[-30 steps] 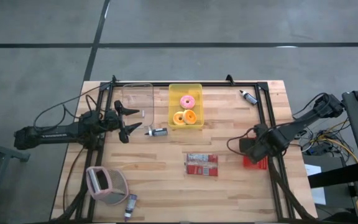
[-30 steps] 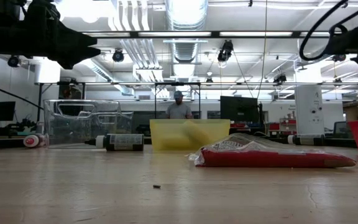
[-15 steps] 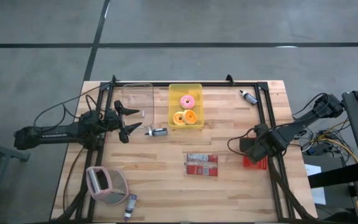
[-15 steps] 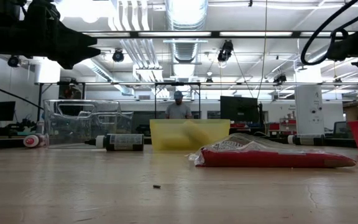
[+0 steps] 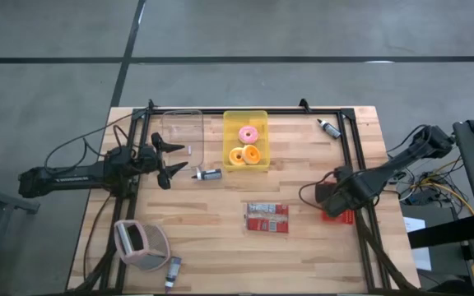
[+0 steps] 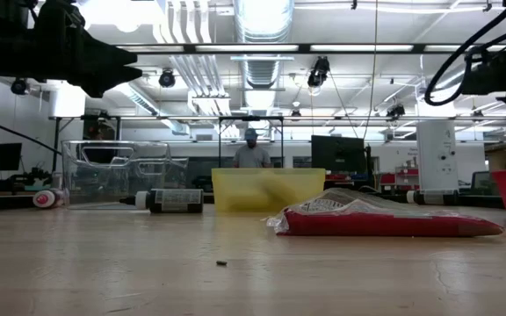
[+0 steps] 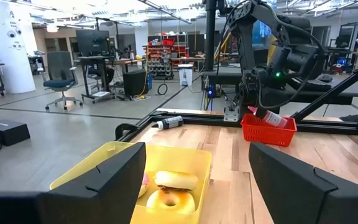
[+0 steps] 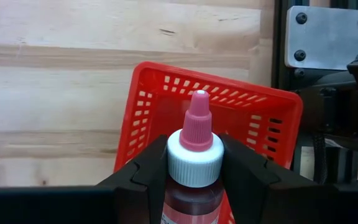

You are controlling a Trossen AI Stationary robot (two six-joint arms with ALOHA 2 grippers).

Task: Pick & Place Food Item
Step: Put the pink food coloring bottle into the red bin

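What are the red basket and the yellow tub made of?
The red basket looks like moulded plastic: glossy, with a grid of small holes in its walls. The yellow tub also looks like plastic, smooth, and slightly see-through in the low view. The table looks like pale wooden planks with visible grain.

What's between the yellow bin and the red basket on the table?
In the high view, only the flat snack packet lies loosely between the yellow bin and the red basket, nearer the front; the rest is bare wood.

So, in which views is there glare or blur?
Low view: ceiling lights glare strongly, and the near tabletop looks soft. Left wrist view: the near fingers are blurred dark shapes. Right wrist view: the bottle is sharp.
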